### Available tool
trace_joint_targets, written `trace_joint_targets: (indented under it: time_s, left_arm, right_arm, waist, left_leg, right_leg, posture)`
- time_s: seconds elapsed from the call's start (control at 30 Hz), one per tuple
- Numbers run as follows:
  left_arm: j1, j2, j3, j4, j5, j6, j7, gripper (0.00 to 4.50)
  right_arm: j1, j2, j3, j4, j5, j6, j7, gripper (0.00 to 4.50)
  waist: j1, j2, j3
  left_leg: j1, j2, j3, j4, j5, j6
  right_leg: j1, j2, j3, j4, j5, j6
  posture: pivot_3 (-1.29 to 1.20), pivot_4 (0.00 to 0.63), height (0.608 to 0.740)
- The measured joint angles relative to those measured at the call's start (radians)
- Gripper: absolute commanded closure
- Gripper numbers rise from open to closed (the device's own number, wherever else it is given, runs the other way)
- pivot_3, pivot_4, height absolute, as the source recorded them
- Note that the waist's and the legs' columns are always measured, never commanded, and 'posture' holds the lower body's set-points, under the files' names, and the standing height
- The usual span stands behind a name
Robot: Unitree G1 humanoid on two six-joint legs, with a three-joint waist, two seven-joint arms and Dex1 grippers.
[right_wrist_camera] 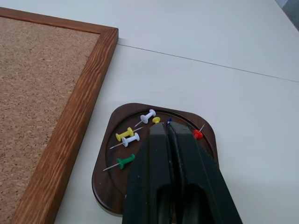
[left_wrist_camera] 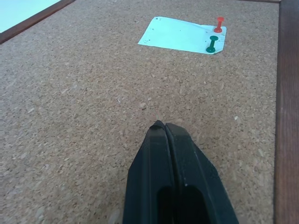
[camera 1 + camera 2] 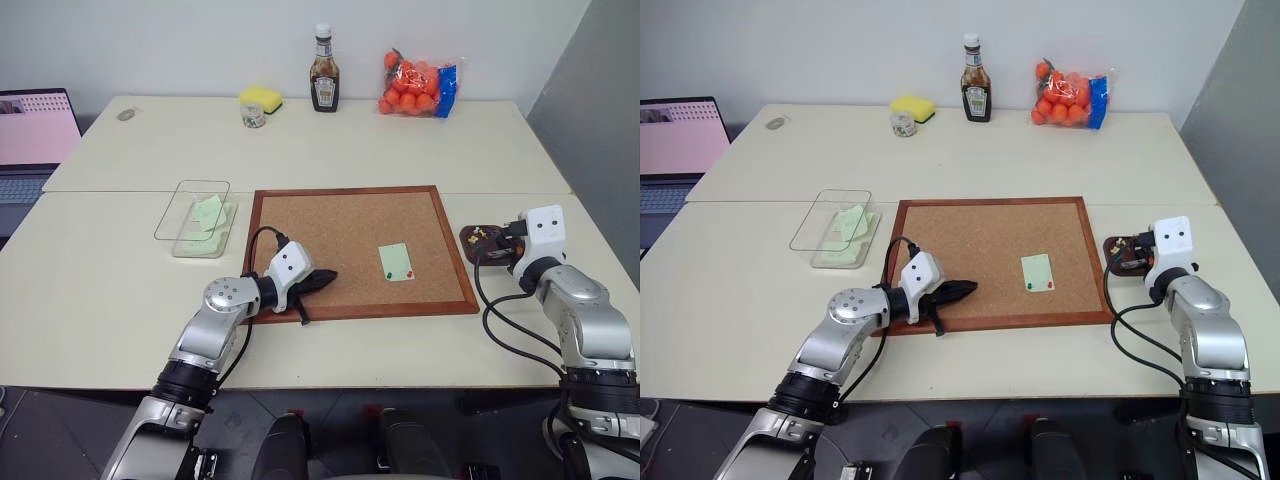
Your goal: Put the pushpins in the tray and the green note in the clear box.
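Right wrist view showed the right gripper (image 1: 164, 128) closed above the tray (image 1: 108, 184), so releasing any pin squarely over the dish seemed wise, while the left gripper (image 2: 162, 126) rested closed.

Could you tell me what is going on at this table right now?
The robot is clearing a corkboard. One green note is still pinned there by a red pushpin and a green pushpin. Several other notes already lie in the clear box left of the board. The right pincer, shut, hovers over the tray, which holds several loose pins. The left pincer, also shut and empty, sits low over the cork, pointing toward the pinned note.
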Motion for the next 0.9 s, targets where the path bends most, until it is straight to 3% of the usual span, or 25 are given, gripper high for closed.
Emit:
trace_joint_targets:
  time_s: [0.17, 0.33, 0.43, 0.47, 0.67, 0.9]
  left_arm:
    - [-0.018, 0.005, 0.000, 0.039, 0.001, -0.032, 0.001, 4.50]
    - [-0.039, 0.007, 0.001, 0.076, 0.002, -0.054, 0.002, 4.50]
    - [-0.044, 0.007, 0.002, 0.085, 0.002, -0.061, 0.003, 4.50]
    - [-0.044, 0.007, 0.003, 0.086, 0.001, -0.061, 0.003, 4.50]
    - [-0.044, -0.004, 0.022, 0.074, -0.008, -0.028, 0.011, 4.50]
    - [-0.044, -0.037, 0.023, -0.041, -0.047, 0.040, -0.001, 4.50]
  right_arm:
    - [0.000, 0.000, 0.001, 0.003, 0.000, -0.008, 0.000, 4.50]
    - [-0.001, 0.001, 0.003, 0.003, 0.000, -0.009, -0.001, 3.46]
    - [-0.001, 0.002, 0.003, 0.003, 0.001, -0.009, -0.004, 2.62]
    - [-0.001, 0.003, 0.003, 0.003, 0.001, -0.009, -0.005, 2.57]
    - [-0.001, 0.005, 0.003, 0.003, 0.003, -0.009, -0.007, 1.31]
    - [0.042, 0.007, 0.000, -0.129, 0.062, 0.020, 0.041, 1.31]
  waist:
    - [0.000, 0.000, 0.000]
    - [0.000, 0.000, 0.000]
    - [0.000, 0.000, 0.000]
    - [0.000, 0.000, 0.000]
    - [0.000, 0.000, 0.000]
    - [0.001, 0.000, 0.000]
  left_leg:
    - [0.000, 0.000, 0.000, 0.000, 0.000, 0.000]
    - [0.000, 0.000, 0.000, 0.000, 0.000, 0.000]
    - [0.000, 0.000, 0.000, 0.000, 0.000, 0.000]
    - [0.000, 0.000, 0.000, 0.000, 0.000, 0.000]
    - [0.000, 0.000, 0.000, 0.000, 0.000, 0.000]
    - [-0.001, 0.000, -0.001, 0.000, 0.000, 0.000]
  right_leg:
    - [0.000, 0.000, 0.000, 0.000, 0.000, 0.000]
    - [0.000, 0.000, 0.000, 0.000, 0.000, 0.000]
    - [0.000, 0.000, 0.000, 0.000, 0.000, 0.000]
    - [0.000, 0.000, 0.000, 0.000, 0.000, 0.000]
    - [0.000, 0.000, 0.000, 0.000, 0.000, 0.000]
    - [0.000, 0.000, 0.000, 0.000, 0.000, 0.000]
  posture:
    - [0.00, 0.150, 0.740]
    - [0.00, 0.150, 0.740]
    - [0.00, 0.150, 0.740]
    - [0.00, 0.150, 0.740]
    - [0.00, 0.150, 0.740]
    - [0.00, 0.150, 0.740]
